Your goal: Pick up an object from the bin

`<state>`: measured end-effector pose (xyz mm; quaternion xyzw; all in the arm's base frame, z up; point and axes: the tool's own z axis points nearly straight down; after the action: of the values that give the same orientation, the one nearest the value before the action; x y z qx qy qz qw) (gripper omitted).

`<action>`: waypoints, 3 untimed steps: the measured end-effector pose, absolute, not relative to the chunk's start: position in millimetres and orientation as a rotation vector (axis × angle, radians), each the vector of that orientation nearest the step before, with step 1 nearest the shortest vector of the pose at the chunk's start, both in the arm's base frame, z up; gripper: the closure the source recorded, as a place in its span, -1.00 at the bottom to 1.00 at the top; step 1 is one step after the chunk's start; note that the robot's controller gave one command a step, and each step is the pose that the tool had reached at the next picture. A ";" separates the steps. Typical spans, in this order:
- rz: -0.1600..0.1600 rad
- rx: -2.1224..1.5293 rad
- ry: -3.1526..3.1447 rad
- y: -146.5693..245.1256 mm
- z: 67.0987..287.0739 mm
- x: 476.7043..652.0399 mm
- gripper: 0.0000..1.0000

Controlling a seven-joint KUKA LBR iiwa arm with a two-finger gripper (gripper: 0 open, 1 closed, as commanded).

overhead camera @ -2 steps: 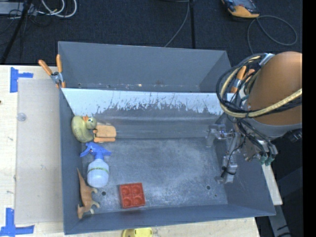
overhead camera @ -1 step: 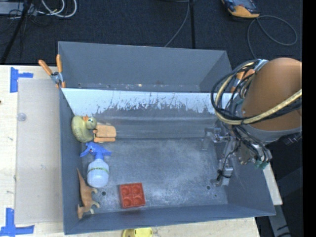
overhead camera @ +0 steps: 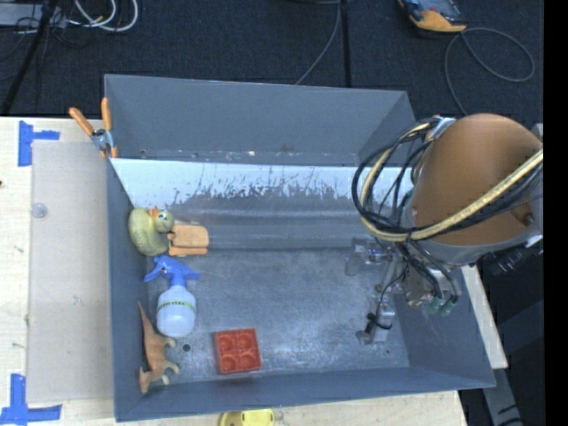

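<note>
My gripper (overhead camera: 380, 313) hangs low over the bare floor of the bin near its right wall, beneath the orange cover and the cables. The loose thing nearest to it is a flat red studded brick (overhead camera: 237, 351), well to its left by the front wall. A white spray bottle with a blue trigger head (overhead camera: 176, 304) lies further left. A brown toy dinosaur (overhead camera: 155, 353) rests along the left wall at the front corner.
A yellow-green toy duck (overhead camera: 148, 229) and a tan oblong block (overhead camera: 189, 239) sit together at the bin's back left. The arm's orange cover and looped cables overhang the right wall.
</note>
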<state>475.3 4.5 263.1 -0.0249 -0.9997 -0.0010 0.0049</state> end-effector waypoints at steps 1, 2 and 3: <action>0.000 -0.380 -3.116 59.4 257.7 479.1 -1.00; -0.006 -0.308 -3.120 77.9 230.2 478.8 -1.00; 0.002 -0.054 -3.132 58.4 220.5 476.2 -1.00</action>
<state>476.2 58.4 220.5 -0.0173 -0.9998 0.0007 0.0047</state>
